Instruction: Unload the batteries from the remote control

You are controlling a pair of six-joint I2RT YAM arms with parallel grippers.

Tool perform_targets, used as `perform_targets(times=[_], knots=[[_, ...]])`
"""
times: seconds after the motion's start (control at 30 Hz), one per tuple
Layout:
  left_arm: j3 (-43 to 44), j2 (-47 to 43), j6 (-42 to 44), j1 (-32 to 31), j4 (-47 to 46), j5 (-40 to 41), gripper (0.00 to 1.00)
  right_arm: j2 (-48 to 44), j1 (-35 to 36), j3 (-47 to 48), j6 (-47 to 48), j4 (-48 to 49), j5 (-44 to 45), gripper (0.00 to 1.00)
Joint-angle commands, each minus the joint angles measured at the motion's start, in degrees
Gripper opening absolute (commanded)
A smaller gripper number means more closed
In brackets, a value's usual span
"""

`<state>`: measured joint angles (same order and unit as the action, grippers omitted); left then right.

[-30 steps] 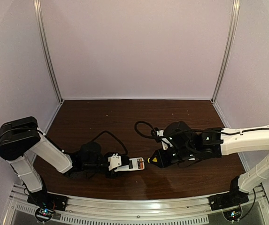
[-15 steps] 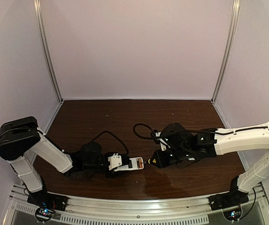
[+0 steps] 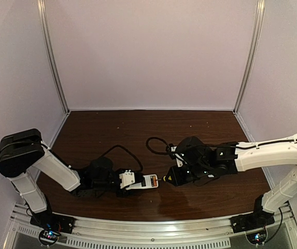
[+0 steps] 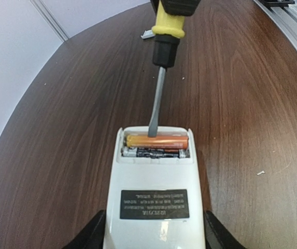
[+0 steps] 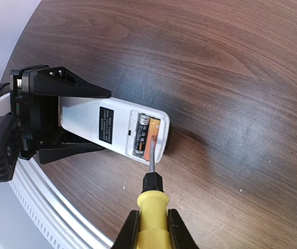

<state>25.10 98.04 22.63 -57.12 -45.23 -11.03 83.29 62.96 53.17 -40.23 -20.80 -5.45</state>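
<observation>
The white remote control [image 3: 147,181] lies back-up on the table, its battery bay open. My left gripper [image 3: 132,182] is shut on its sides; in the left wrist view the fingers [image 4: 92,234] clamp the remote [image 4: 156,179]. Two batteries lie side by side in the bay, an orange one [image 4: 156,141] at the end and a dark one [image 4: 153,152] beside it. My right gripper [image 5: 153,224] is shut on the yellow-handled screwdriver [image 5: 153,205]. The shaft tip rests at the orange battery [image 5: 154,130], next to the dark battery [image 5: 142,134].
A small pale piece [image 4: 147,35] lies on the brown table [image 3: 138,129] beyond the screwdriver handle [image 4: 169,23]. A metal rail [image 3: 148,228] runs along the near edge. Light walls enclose the table on three sides.
My right gripper has moved slightly left, bringing the screwdriver tip up to the remote's open end. The left gripper and the remote have not moved.
</observation>
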Motion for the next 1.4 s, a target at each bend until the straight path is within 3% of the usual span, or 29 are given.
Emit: perform_targets(times=[0.0,0.73,1.13,1.37], knots=[[1.57,0.09,0.66,-0.51,-1.73,0.61,0.0,0.43,-0.35,2.14,0.88,1.14,1.09,0.0],[1.79,0.06,0.92,-1.04,-1.39,1.01,0.0,4.43,-0.44,4.59,0.94,0.13,4.96,0.0],[2.14,0.14,1.23,-1.67,-0.99,1.27,0.0,10.56,-0.56,15.19,2.39,-12.42,7.86,0.0],[1.97,0.06,1.44,-1.68,-0.95,0.99,0.0,12.72,-0.6,16.37,4.55,-11.84,4.89,0.0]])
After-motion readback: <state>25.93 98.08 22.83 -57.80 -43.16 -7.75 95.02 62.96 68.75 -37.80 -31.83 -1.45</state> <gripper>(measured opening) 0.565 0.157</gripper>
